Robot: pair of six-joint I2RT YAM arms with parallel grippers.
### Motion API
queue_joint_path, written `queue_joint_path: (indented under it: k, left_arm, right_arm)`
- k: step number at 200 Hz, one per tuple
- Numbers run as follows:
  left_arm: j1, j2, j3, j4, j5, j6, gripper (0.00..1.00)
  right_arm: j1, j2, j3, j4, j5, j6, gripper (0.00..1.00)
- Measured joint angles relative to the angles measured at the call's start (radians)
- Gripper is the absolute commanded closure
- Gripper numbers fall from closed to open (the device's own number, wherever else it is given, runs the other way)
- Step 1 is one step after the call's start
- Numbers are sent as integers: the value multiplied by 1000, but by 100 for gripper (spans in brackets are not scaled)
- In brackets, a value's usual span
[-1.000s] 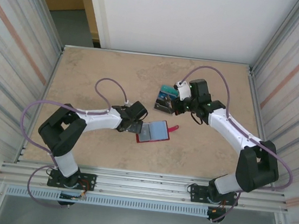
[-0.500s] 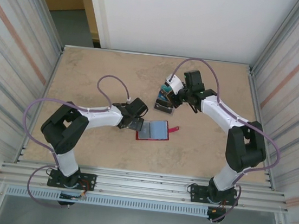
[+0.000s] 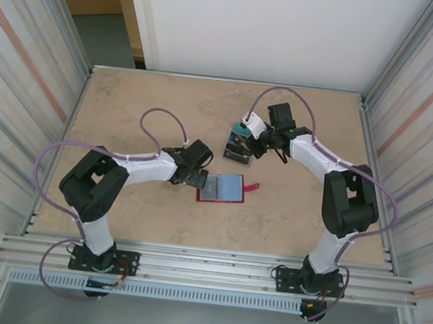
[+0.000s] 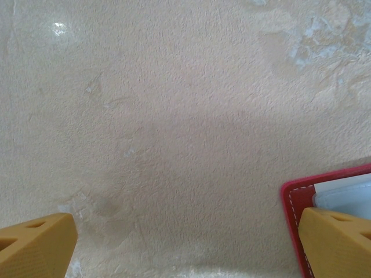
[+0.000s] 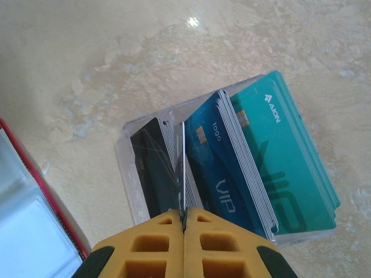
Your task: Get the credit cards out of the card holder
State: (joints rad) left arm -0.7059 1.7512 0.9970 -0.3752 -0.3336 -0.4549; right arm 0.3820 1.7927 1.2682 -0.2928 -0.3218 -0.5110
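Meanwhile the left claw [image 4: 185,243] hangs spread wide at the edge of the open red card holder [image 3: 223,188] on the desk [image 3: 144,106], the right claw [image 5: 184,217] clenched on a thin card [image 5: 183,168] among the credit cards [image 5: 243,162] in a clear tray [image 5: 124,168].

Left arm [image 3: 144,170] reaches inward, jaws wide apart; right arm [image 3: 312,154] stretches forward, jaws closed.
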Motion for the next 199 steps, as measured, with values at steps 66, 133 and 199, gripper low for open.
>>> queue_joint_path:
  k: [66, 133, 199]
  left_arm:
    - [11, 3, 6, -2, 3, 6, 1]
    - [17, 5, 9, -3, 8, 5, 1]
    - [17, -69, -71, 18, 66, -32, 1]
  right_arm:
    - [-1, 60, 44, -47, -39, -26, 82]
    - [0, 61, 51, -57, -12, 12, 60]
    - [121, -196, -95, -2, 159, 373, 59]
